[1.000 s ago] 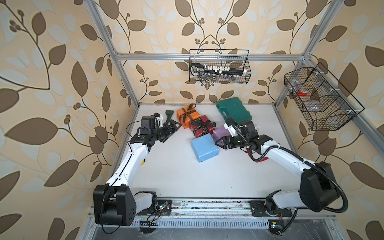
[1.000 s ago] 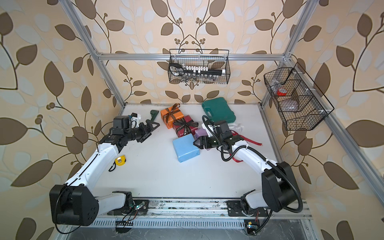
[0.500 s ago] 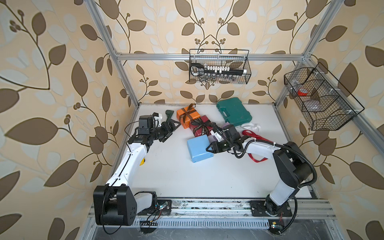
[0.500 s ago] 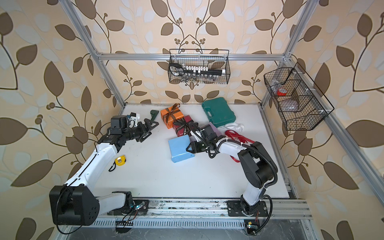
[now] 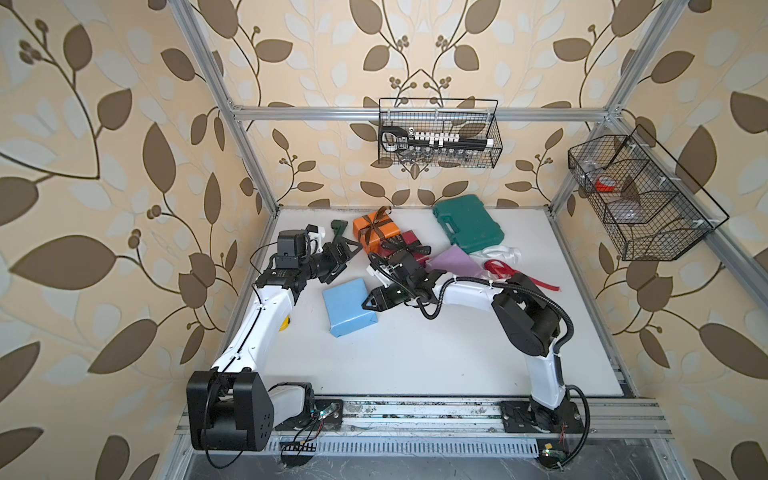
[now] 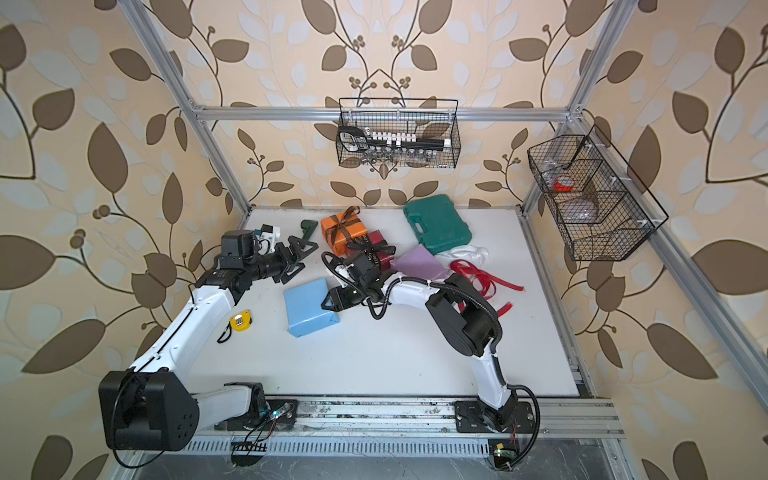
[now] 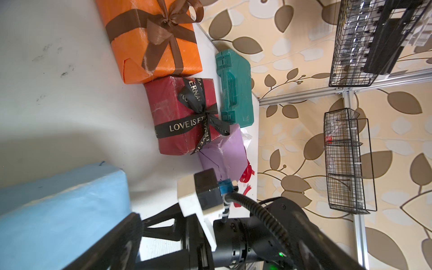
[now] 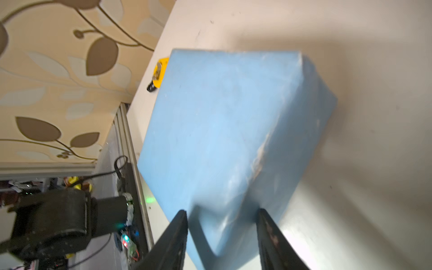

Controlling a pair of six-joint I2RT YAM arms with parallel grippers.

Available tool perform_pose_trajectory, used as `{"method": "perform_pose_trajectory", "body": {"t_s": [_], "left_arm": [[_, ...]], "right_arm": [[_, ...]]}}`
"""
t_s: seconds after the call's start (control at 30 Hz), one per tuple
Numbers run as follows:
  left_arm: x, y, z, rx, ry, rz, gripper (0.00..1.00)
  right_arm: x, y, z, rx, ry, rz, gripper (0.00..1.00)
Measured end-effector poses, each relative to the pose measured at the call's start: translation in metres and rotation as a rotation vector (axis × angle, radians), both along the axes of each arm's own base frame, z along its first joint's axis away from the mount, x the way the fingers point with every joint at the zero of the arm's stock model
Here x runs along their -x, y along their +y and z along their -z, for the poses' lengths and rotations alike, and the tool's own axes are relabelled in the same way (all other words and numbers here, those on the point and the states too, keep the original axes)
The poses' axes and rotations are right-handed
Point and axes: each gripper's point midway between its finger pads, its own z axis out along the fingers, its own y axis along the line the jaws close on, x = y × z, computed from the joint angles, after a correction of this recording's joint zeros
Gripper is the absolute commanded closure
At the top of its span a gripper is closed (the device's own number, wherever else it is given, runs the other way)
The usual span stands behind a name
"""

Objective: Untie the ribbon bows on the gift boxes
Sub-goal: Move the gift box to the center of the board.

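In both top views the orange gift box [image 5: 374, 232] carries a tied brown bow [image 5: 376, 222] [image 7: 163, 23]. The dark red box [image 5: 409, 241] beside it has a tied black lettered bow [image 5: 405, 248] [image 7: 201, 105]. The lilac box [image 5: 455, 264] and the light blue box [image 5: 347, 307] [image 8: 229, 131] are bare. A white ribbon [image 5: 503, 253] and a red ribbon [image 5: 511, 272] lie loose. My right gripper [image 5: 368, 301] [image 8: 222, 233] is shut on the blue box's corner. My left gripper [image 5: 347, 259] hangs open and empty, left of the orange box.
A green tool case [image 5: 467, 222] lies at the back right. A yellow tape measure [image 6: 240, 322] sits by the left arm. A dark green tool [image 5: 338, 228] lies near the left gripper. Wire baskets [image 5: 438, 133] [image 5: 640, 199] hang on the back and right walls.
My right arm swung left and its gripper closed on the light blue box, which has slid left and turned a little. The left gripper stayed open and shifted only slightly.
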Motion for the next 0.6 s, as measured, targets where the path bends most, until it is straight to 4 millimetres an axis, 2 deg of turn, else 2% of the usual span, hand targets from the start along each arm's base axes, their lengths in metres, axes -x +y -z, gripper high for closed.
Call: {"method": "perform_pose_trajectory", "body": {"t_s": [0.07, 0.13, 0.23, 0.3, 0.37, 0.47, 0.6], "left_arm": [[0.000, -0.001, -0.001, 0.006, 0.001, 0.001, 0.01], [0.000, -0.001, -0.001, 0.008, -0.001, 0.000, 0.01], [-0.001, -0.001, -0.002, 0.010, -0.003, 0.000, 0.01], [-0.001, -0.001, -0.004, 0.015, -0.010, 0.001, 0.01], [-0.002, -0.004, -0.007, 0.028, -0.019, 0.009, 0.01], [-0.005, -0.011, -0.011, 0.042, -0.036, 0.022, 0.01], [-0.008, -0.041, -0.006, 0.050, -0.035, 0.083, 0.01]], "right_arm": [[-0.006, 0.013, -0.006, -0.041, 0.014, -0.011, 0.46], [-0.008, 0.019, -0.011, -0.068, 0.020, -0.021, 0.44], [-0.011, 0.016, -0.017, -0.083, 0.022, -0.020, 0.41], [-0.020, 0.005, -0.024, -0.081, 0.015, 0.000, 0.39], [-0.038, -0.016, -0.038, -0.077, -0.005, 0.044, 0.36], [-0.077, -0.060, -0.072, -0.083, -0.083, 0.139, 0.34], [-0.126, -0.125, -0.113, -0.071, -0.196, 0.270, 0.33]]}}
